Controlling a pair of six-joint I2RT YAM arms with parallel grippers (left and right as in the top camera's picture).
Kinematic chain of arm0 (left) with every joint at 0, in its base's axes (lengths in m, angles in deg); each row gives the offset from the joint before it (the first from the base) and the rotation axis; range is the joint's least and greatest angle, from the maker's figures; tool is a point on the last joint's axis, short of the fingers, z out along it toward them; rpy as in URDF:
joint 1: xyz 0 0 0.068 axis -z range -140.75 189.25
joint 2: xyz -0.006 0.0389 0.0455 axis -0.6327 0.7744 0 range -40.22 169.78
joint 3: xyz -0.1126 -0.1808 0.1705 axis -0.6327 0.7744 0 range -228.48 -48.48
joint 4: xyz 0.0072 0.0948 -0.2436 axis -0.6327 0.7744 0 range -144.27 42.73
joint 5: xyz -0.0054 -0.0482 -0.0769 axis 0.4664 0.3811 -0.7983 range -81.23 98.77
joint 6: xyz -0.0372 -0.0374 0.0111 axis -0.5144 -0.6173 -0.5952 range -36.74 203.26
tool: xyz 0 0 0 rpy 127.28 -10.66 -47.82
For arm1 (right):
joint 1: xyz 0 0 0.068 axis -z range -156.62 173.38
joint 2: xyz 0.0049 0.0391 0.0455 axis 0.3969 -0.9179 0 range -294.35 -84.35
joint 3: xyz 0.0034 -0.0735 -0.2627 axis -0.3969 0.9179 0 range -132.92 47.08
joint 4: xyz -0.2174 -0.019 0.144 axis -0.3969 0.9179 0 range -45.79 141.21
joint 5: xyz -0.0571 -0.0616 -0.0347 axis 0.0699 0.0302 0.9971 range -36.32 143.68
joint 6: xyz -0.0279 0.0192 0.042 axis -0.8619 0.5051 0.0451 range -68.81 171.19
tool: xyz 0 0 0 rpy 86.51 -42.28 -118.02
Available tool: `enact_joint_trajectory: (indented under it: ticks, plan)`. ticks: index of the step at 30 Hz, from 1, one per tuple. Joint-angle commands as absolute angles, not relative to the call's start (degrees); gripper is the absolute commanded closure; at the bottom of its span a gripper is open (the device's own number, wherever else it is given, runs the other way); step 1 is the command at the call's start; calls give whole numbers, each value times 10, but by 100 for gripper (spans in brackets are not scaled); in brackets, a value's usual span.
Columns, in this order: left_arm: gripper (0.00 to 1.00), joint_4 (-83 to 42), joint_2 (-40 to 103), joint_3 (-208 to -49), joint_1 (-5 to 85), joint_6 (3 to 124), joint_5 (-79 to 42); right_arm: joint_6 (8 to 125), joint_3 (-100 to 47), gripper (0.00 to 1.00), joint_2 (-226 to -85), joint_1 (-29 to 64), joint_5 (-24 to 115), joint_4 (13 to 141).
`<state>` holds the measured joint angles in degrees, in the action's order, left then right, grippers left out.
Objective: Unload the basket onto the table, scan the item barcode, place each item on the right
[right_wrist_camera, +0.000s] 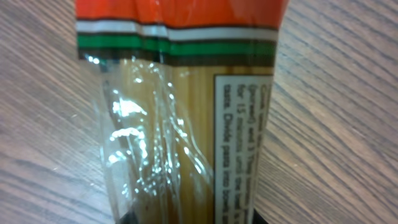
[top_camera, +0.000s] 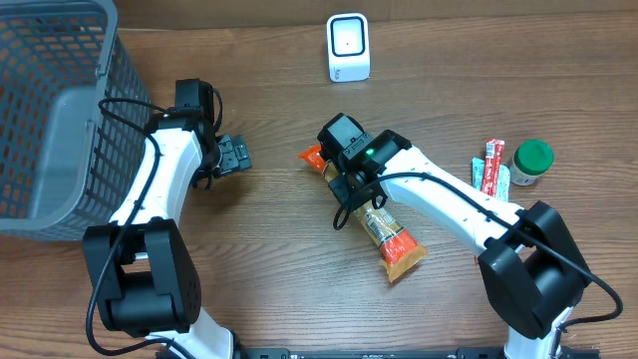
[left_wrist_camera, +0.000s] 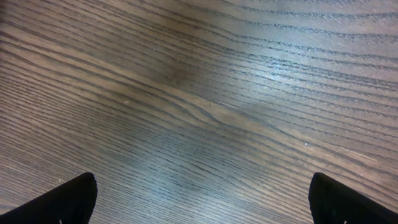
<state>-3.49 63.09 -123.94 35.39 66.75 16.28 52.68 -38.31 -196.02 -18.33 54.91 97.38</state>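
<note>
- Left gripper [top_camera: 234, 155] was wide open and held nothing. In the left wrist view, its two dark fingertips [left_wrist_camera: 68, 202] sat at the bottom corners with only bare wood grain between them.
- It hung over the table [top_camera: 279, 259], just right of the basket [top_camera: 60, 214] and well apart from the packet.
- Right gripper [top_camera: 354, 184] was down on the pasta packet [top_camera: 394, 239], near the packet's upper-left end.
- Its jaws stood narrow and clamped on the packet's sides. In the right wrist view only slivers of dark finger showed at the bottom edge, one of them seen through the clear film.
- The packet lay diagonally mid-table, with one orange end poking out up-left of the gripper and the other orange end down-right.
- Right wrist view: the packet filled the frame, with an orange band at the top, then white, green and dark stripes, then clear film over spaghetti strands. A white label with small print ran down its right side, and no barcode was visible on that face.
- Couldn't tell whether the packet was off the table or resting on it.
- Scanner [top_camera: 348, 47], a white box with a window, stood upright at the far edge, well apart from the packet.
- The green-lidded jar [top_camera: 531, 160] and the red-and-green sachets [top_camera: 490, 168] sat together at the right, the sachets partly hidden by the right arm.
</note>
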Motion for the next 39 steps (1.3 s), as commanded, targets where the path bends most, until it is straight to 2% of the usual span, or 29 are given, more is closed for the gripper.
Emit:
enact_joint_trajectory:
  ticks: [1, 10, 19, 26, 33, 39]
  plan:
    - [0, -36, 629, -1239, 352, 670, 162, 526, -398, 96, -1927, -185, 529, 968]
    - [0, -36, 629, -1239, 352, 670, 162, 526, -402, 96, -1922, -185, 529, 985]
    - [0, -36, 629, -1239, 352, 670, 162, 526, -402, 96, -1853, -185, 532, 991]
    - [0, -36, 629, -1239, 352, 670, 162, 526, -413, 97, -1783, -179, 610, 1017]
    - [0, -36, 629, -1239, 352, 670, 162, 525, -529, 97, -1781, -135, 610, 1125]
    - [0, -36, 629, -1239, 352, 670, 162, 456, -655, 97, -1790, -118, 626, 1169]
